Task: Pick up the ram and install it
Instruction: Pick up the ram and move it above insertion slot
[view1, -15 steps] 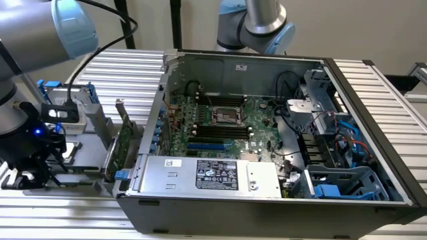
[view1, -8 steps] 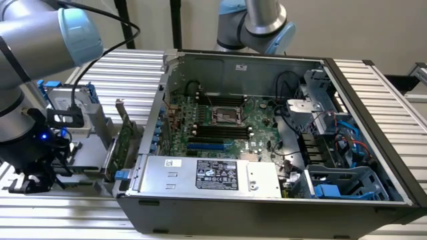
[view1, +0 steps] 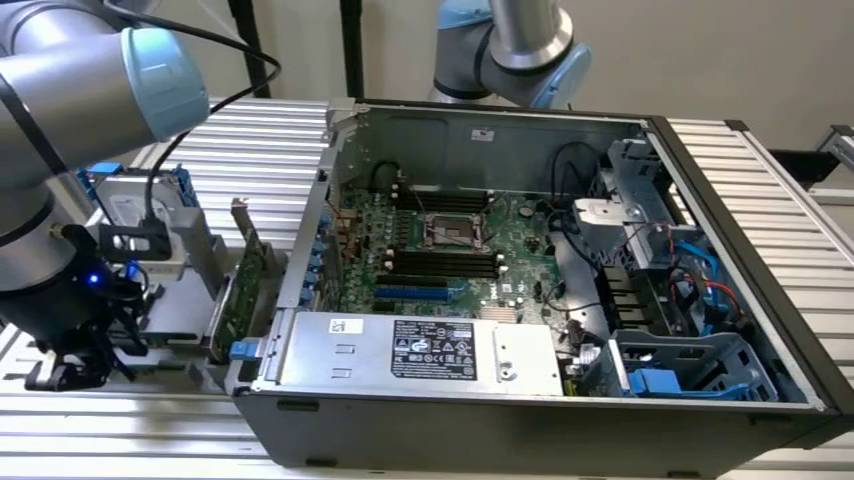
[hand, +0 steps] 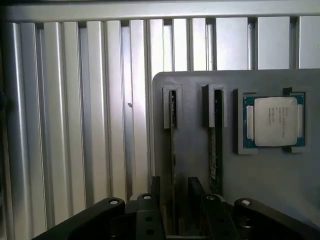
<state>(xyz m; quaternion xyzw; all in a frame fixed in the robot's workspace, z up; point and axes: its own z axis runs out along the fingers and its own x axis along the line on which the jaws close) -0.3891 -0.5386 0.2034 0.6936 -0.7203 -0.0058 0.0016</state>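
In the wrist view two thin green ram sticks stand on edge in slots of a grey holder (hand: 195, 85): one ram (hand: 172, 135) and a second ram (hand: 215, 150) beside it. My gripper (hand: 175, 205) is open, and its dark fingers (hand: 155, 192) straddle the first stick with a gap on each side. In the exterior view the gripper (view1: 67, 365) hangs low at the left, outside the open computer case (view1: 534, 400). The motherboard's black memory slots (view1: 441, 262) lie inside the case.
A square silver processor chip (hand: 274, 121) rests in the holder beside the sticks. A green expansion card (view1: 247, 285) stands between the gripper and the case wall. A power supply (view1: 420, 350) and cables (view1: 681, 280) fill the case's near and right parts.
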